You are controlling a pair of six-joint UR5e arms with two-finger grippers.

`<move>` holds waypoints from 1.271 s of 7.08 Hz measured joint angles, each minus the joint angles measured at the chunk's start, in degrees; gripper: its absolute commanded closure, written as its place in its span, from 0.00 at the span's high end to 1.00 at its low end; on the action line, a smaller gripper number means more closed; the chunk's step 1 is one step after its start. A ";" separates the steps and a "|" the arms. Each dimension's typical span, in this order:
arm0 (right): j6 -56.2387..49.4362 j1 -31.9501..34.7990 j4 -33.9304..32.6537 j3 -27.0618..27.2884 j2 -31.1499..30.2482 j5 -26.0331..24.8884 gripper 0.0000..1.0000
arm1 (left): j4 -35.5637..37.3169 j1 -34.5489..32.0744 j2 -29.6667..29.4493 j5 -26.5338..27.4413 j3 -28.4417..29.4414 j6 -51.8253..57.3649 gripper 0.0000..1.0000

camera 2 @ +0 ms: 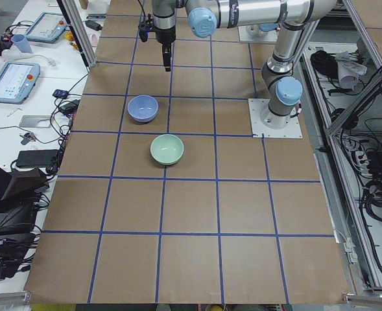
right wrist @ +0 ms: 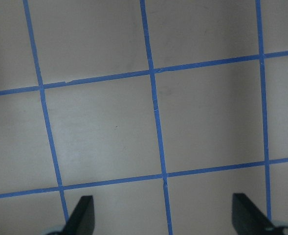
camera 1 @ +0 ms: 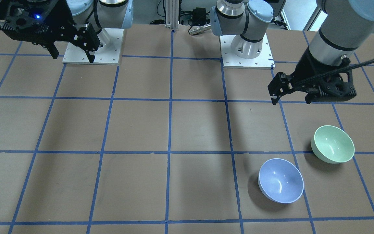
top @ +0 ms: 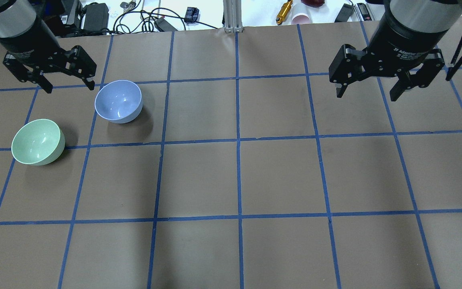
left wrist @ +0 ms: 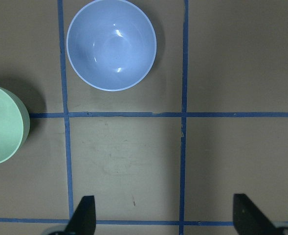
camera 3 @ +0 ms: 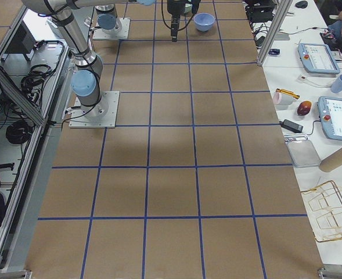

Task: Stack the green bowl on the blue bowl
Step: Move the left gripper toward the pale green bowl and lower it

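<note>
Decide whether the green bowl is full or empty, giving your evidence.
Empty: the green bowl stands upright, and its glossy inside shows only reflections.

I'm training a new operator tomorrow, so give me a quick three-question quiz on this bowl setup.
1. True or false: the green bowl and the blue bowl stand apart, not yet stacked.
2. On which side of the robot do both bowls lie? A) left B) right
3. Fill in: the left claw and the right claw are both ____.
Key: 1 true; 2 A; 3 open.
</note>
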 measured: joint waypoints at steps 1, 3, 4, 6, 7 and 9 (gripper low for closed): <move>0.00 0.00 0.02 0.00 0.00 0.00 1.00 | 0.26 2.76 -0.26 0.00 -1.10 2.91 1.00; 0.00 0.00 0.07 0.00 0.00 0.00 1.00 | 0.94 10.39 -0.40 -0.37 -4.10 8.74 1.00; 0.00 0.00 0.06 0.00 0.00 0.00 1.00 | 1.07 14.89 -0.65 -0.54 -5.43 12.56 1.00; 0.00 0.00 0.02 0.00 0.00 0.00 1.00 | 2.57 22.21 -2.33 -0.67 -6.86 22.23 1.00; 0.00 0.00 0.05 0.00 0.00 0.00 1.00 | 4.86 24.76 -3.85 -0.71 -7.13 25.76 1.00; 0.00 0.00 0.07 0.00 0.00 0.00 1.00 | 13.02 27.77 -7.69 -1.94 -7.67 32.83 1.00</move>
